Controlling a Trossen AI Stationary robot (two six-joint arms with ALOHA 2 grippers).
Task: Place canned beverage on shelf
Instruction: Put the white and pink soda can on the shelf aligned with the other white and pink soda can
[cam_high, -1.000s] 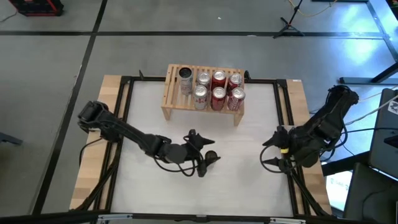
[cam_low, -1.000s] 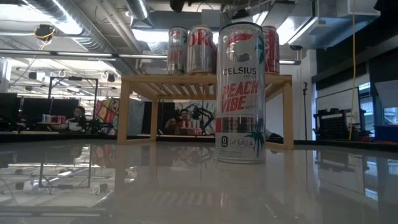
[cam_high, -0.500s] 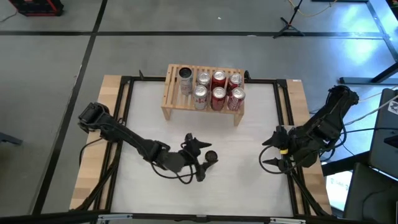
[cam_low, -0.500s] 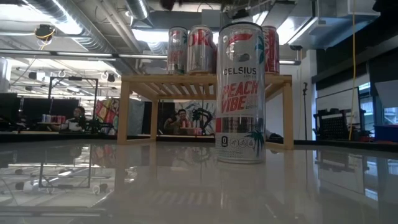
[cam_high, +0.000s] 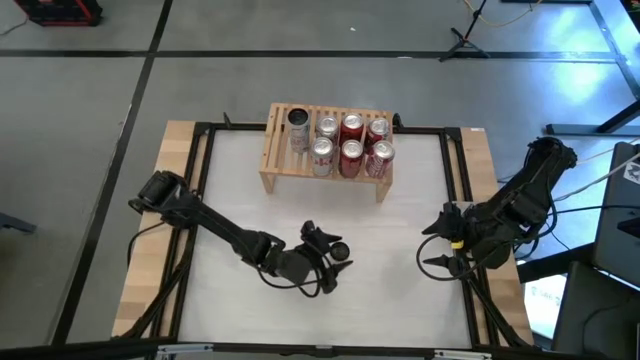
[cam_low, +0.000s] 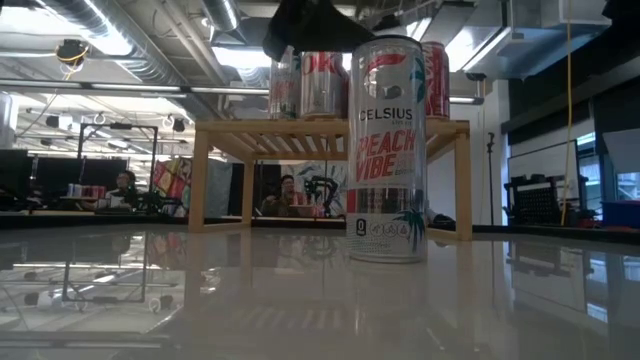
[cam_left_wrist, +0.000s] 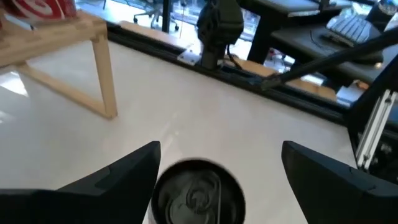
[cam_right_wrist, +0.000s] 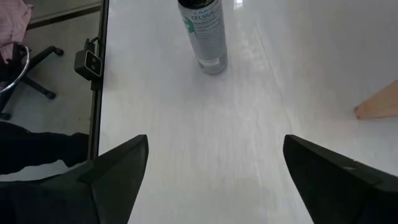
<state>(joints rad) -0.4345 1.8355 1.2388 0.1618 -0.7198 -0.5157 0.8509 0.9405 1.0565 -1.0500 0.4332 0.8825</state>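
White tabletop (cam_high: 390, 230) is carrying everything, with an office showing beyond it in the low view. Along the table's far edge the shelf (cam_high: 272, 150) is standing, its slatted top already holding a cluster of cans (cam_high: 350, 142), with room left at its left end. Nearer the table's front edge, about midway across, the can (cam_low: 387, 150) is standing upright on the bare surface, well apart from the shelf. The left gripper (cam_high: 335, 257) is hovering right above it, fingers (cam_left_wrist: 106, 180) spread wide to either side of the can's top and gripping nothing; the left wrist view is looking out across the table, with the lid low between them. The right gripper (cam_high: 432, 246) is waiting near the table's right edge, fingers (cam_right_wrist: 112, 165) likewise splayed and empty, with the can in sight farther off in its wrist view. Judging by this, the reach for the can is in hand and the grasp is not yet made. The next move is calling for a lowering of the left gripper around the can's body, a firm closing, then a lift high enough to clear the shelf's top before setting it on a free spot.
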